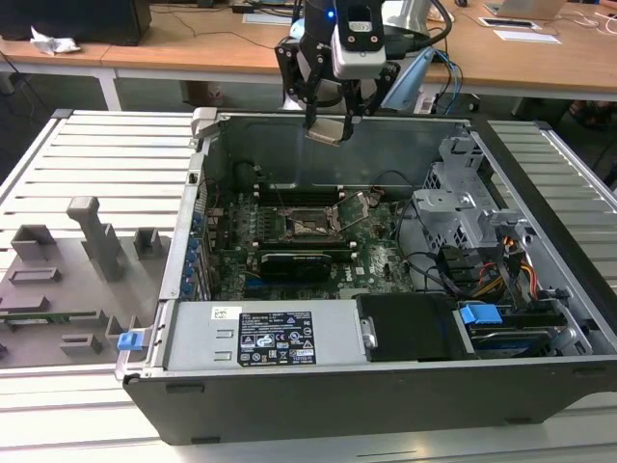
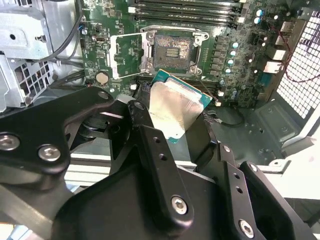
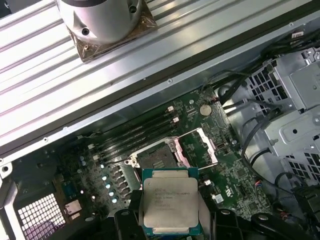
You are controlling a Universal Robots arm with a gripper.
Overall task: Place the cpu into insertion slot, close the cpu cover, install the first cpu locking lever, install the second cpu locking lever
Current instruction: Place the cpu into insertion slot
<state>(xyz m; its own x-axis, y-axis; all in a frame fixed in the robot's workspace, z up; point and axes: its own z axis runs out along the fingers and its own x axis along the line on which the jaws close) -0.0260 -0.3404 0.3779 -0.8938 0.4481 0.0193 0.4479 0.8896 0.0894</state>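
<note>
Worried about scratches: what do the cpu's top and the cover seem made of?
The cpu: top is dull silver metal, matte with soft reflections; green board edge. The cover: thin bare silvery metal, likely steel; its frame glints.

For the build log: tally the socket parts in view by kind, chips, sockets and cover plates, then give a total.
cpu: 1, held in the claw
insertion slot: 1, empty
cpu cover: 1, open beside the slot
Total: 3
</note>
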